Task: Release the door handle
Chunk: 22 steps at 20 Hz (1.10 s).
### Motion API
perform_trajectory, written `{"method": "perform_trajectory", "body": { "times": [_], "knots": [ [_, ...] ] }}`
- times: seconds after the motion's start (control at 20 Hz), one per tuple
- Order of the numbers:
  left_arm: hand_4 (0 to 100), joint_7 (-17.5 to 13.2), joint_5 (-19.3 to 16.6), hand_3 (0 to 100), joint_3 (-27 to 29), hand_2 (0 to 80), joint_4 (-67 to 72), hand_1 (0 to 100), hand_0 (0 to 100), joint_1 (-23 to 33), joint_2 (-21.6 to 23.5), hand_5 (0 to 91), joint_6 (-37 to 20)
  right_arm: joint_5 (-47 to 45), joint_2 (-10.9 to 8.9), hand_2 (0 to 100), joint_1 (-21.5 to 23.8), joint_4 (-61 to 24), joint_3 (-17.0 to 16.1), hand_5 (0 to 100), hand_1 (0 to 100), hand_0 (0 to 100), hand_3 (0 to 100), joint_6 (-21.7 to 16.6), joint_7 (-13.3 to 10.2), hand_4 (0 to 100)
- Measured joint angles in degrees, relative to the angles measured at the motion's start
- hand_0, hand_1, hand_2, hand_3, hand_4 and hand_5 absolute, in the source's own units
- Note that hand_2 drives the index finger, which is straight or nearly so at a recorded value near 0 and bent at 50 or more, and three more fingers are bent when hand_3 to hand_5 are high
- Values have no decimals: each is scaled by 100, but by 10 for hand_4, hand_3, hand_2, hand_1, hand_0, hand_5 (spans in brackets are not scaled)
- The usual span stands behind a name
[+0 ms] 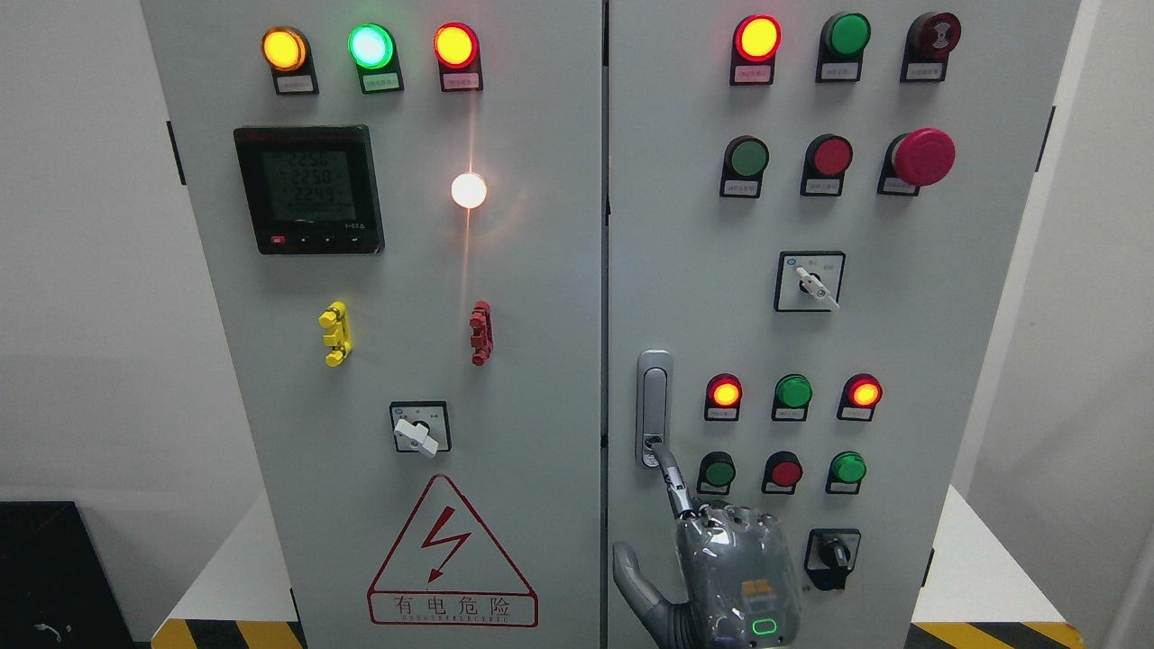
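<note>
Grey cabinet (541, 361) (silver door handle (654, 397)), red-bordered warning triangle (451, 559).

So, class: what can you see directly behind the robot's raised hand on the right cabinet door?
Grey door panel shows around the right hand, whose index fingertip touches the door handle at its lower end. Whatever lies directly behind the palm is covered.

The hand (721, 568) is cut off at the wrist by the bottom edge.
</note>
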Motion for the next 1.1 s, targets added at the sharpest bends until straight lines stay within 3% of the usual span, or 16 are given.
{"method": "perform_trajectory", "body": {
  "times": [1.1],
  "knots": [
    [0, 0, 1, 0, 0, 0, 1, 556, 120, 0, 0, 0, 0, 23, 5, 0, -140, 263, 44, 1000, 239, 433, 896, 95, -1, 934]
  ]
}}
